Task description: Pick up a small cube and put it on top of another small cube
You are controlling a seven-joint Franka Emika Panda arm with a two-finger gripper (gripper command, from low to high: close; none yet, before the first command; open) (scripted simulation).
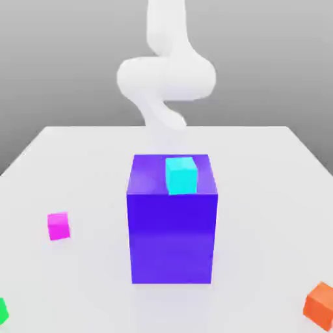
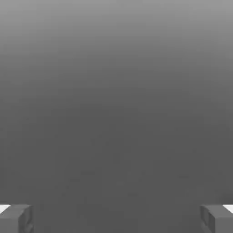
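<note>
a white table (image 1: pixel 286 169) carries a big blue-violet block (image 1: pixel 172 234) that stands upright near the middle of the surface. a cyan cube (image 1: pixel 181 174) rests on the block's top face, touching it, toward the front edge of that face and a little toward the exterior view's right. the small cube (image 1: pixel 58 226), bright magenta-pink, sits on the table well apart from the block, toward the table's edge on the exterior view's left, with bare surface all around it. an orange cube (image 1: pixel 320 304) lies near the front corner on the exterior view's right, partly cut by the picture's border. a green cube (image 1: pixel 2 310) shows as a sliver at the front corner on the exterior view's left. the white arm (image 1: pixel 166 78) rises behind the block above the far edge of the table. in the hand view the gripper (image 2: pixel 116 218) has its two grey fingers (image 2: pixel 16 218) spread wide, one at each side of the picture, with nothing between them and plain grey backdrop beyond.
</note>
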